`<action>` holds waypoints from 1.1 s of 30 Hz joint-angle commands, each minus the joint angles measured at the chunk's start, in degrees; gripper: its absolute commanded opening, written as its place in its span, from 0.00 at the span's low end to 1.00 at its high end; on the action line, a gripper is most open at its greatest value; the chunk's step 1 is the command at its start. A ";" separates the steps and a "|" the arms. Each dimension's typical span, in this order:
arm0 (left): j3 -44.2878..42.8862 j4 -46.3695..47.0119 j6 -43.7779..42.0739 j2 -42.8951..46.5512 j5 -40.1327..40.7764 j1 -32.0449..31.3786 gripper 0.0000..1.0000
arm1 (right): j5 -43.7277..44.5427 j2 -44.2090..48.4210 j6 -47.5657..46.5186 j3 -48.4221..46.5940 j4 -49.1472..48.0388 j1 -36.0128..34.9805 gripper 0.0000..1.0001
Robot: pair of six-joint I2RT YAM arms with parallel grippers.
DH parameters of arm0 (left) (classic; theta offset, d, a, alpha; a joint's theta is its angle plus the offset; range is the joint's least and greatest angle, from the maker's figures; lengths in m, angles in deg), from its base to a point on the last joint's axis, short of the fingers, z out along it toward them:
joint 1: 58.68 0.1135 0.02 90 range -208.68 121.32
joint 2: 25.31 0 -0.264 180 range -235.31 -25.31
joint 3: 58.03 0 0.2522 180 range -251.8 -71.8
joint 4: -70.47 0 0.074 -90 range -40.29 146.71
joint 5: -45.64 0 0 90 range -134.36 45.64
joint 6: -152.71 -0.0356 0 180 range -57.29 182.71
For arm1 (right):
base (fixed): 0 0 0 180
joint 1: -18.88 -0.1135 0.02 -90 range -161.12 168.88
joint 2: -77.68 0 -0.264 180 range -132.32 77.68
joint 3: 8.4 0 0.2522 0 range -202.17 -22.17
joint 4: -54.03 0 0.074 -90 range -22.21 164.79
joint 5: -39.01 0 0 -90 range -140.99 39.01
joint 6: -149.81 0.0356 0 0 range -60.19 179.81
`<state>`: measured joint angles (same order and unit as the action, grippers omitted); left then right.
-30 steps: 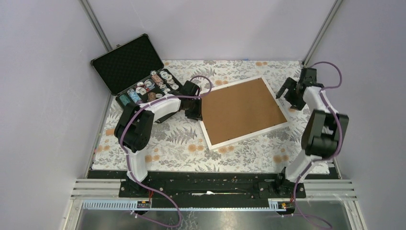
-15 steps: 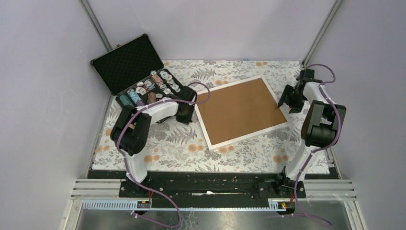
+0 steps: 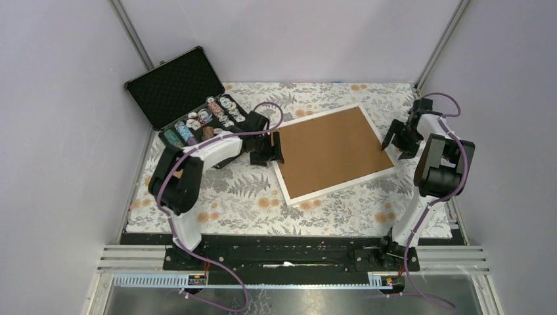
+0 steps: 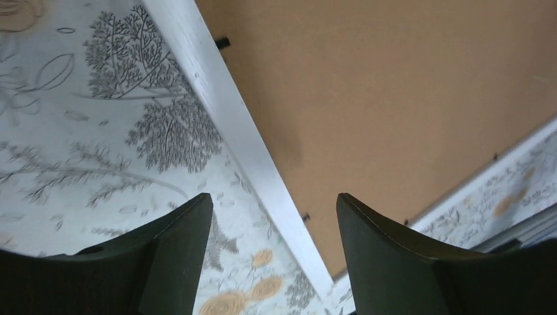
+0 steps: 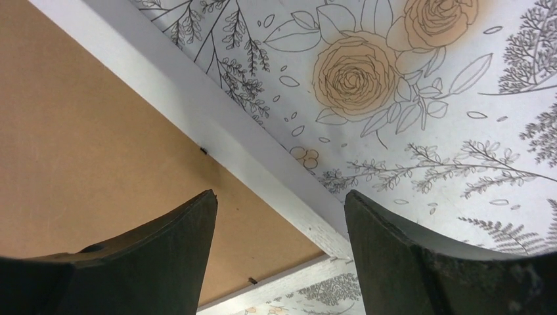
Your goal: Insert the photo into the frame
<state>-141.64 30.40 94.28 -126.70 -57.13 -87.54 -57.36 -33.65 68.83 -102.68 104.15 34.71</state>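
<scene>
The frame point(image 3: 341, 186) lies face down and tilted at the middle of the table, a thin white rectangle. A brown backing board point(image 3: 328, 151) fills it. The photo is hidden. My left gripper point(image 3: 274, 147) hovers open over the frame's left side; in the left wrist view the white rail point(image 4: 236, 125) runs between its fingertips point(image 4: 197, 210), with the board point(image 4: 394, 98) beyond. My right gripper point(image 3: 392, 141) is open over the frame's right side, straddling the rail point(image 5: 217, 125) near a corner. Neither gripper holds anything.
An open black foam-lined case point(image 3: 197, 108) with several poker chips stands at the back left, close behind the left arm. A floral cloth point(image 3: 249, 190) covers the table. Walls and metal posts enclose the sides and back.
The left gripper drew back left from the frame with its jaws shut, then returned to the frame's left side and opened. The right gripper shifted slightly nearer along the right side.
</scene>
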 commanded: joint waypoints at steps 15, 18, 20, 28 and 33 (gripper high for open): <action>1.52 -4.39 -11.50 -8.12 11.29 0.28 0.16 | -24.93 20.83 10.99 29.63 -14.50 0.06 0.75; 3.17 -4.02 -15.03 -6.16 11.69 0.22 0.07 | -21.12 26.21 8.58 28.32 -9.11 0.07 0.77; 4.14 -3.94 -16.52 -5.49 12.22 0.25 0.00 | -14.40 27.78 7.89 26.41 -8.06 0.07 0.77; 5.64 -2.35 -15.73 -6.86 11.70 0.30 0.00 | -1.12 22.49 5.02 22.08 -6.79 0.07 0.73; 4.76 -3.32 -13.71 -7.93 11.39 0.30 0.00 | -1.18 18.36 3.19 19.55 -5.31 -1.79 0.58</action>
<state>-139.76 33.11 84.40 -130.41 -48.52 -86.64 -61.97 -12.36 74.12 -79.59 96.02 34.91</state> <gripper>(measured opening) 0.222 0.623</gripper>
